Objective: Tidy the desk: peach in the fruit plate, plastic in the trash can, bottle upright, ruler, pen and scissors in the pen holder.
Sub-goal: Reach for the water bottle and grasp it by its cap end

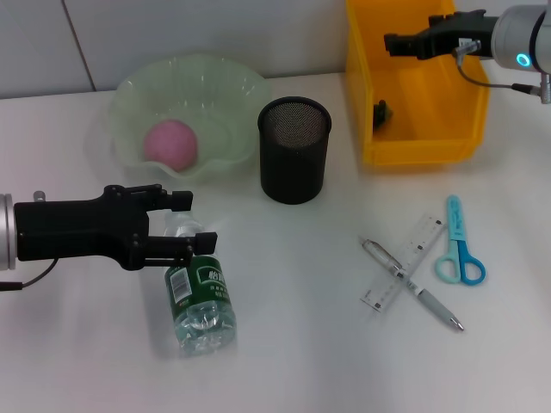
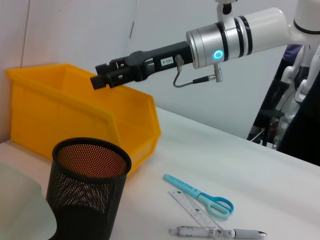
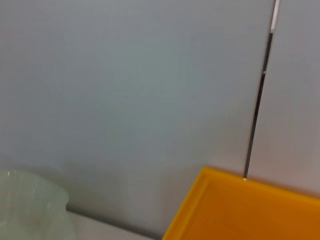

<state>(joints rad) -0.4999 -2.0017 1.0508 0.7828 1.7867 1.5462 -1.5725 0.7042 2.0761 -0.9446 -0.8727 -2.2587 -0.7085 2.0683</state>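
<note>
Left gripper [image 1: 182, 225] reaches in level from the left edge, jaws spread above the lying bottle's [image 1: 201, 297] neck. Right gripper [image 1: 394, 42] hovers over the yellow bin [image 1: 418, 146] at the far right corner, jaws opening.

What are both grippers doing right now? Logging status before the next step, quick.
Left gripper: open, fingers above the lying bottle at its cap end.
Right gripper: above the yellow bin; opening.
</note>
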